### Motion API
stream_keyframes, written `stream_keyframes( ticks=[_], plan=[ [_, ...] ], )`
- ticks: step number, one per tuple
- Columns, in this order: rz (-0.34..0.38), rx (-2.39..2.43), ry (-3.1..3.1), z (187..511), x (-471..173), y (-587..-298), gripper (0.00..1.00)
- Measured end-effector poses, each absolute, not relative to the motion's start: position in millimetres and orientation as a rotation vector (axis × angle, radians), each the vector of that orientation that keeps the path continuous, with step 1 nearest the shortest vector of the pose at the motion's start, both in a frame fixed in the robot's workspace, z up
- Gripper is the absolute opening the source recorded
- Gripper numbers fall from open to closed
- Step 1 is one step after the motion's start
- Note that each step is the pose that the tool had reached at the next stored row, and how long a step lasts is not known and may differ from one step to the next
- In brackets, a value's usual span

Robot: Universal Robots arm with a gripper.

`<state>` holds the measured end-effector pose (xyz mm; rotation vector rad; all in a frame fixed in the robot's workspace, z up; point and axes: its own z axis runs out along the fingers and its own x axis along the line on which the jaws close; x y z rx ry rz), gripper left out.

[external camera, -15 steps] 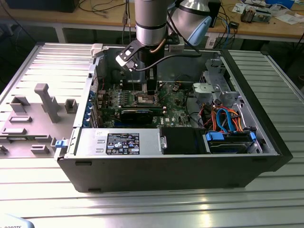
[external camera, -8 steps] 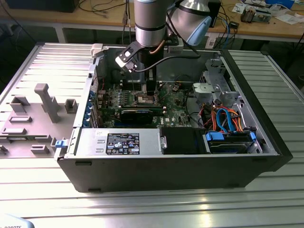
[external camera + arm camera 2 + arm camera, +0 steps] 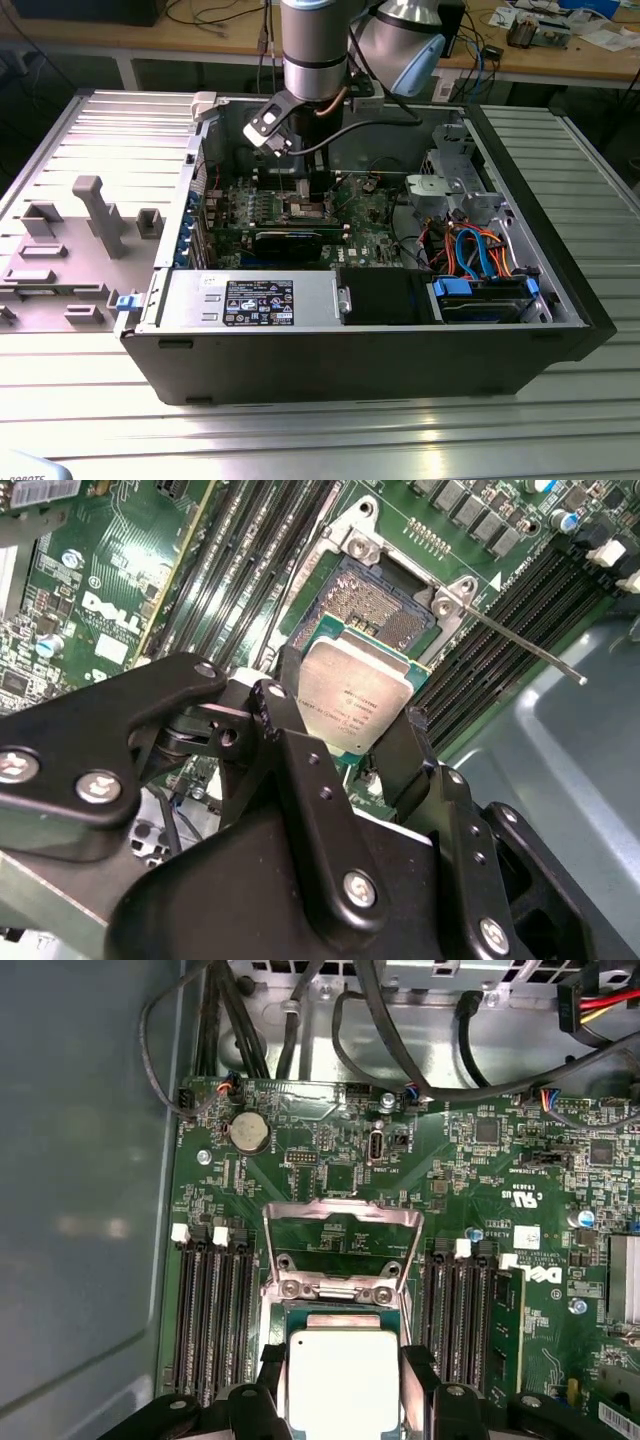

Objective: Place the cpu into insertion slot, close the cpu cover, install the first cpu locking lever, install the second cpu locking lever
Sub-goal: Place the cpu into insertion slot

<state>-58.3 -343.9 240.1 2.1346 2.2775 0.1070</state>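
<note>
Matte black gripper (image 3: 352, 712) clamped on cpu (image 3: 342, 1375), a flat square w/ dull silver top, held over slot (image 3: 385, 605): dark pin grid, silver rim. Thin metal cover (image 3: 340, 1208) frame stands open.

The cpu (image 3: 355, 695), held in the tool (image 3: 352, 718), has a dull grey metal top, smooth and matt. The tool is black and a little shiny, with bright metal screws (image 3: 360, 888). Just ahead of the tool, the cpu cover (image 3: 340, 1211) is thin shiny silver metal, and the circuit board (image 3: 470, 1170) is glossy green.
</note>
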Motion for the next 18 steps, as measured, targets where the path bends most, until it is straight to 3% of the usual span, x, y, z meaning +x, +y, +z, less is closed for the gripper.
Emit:
stream_keyframes(
  ticks=[18],
  plan=[
    [0.107,2.178,2.235,220,-60,-343,0.54]
  ],
)
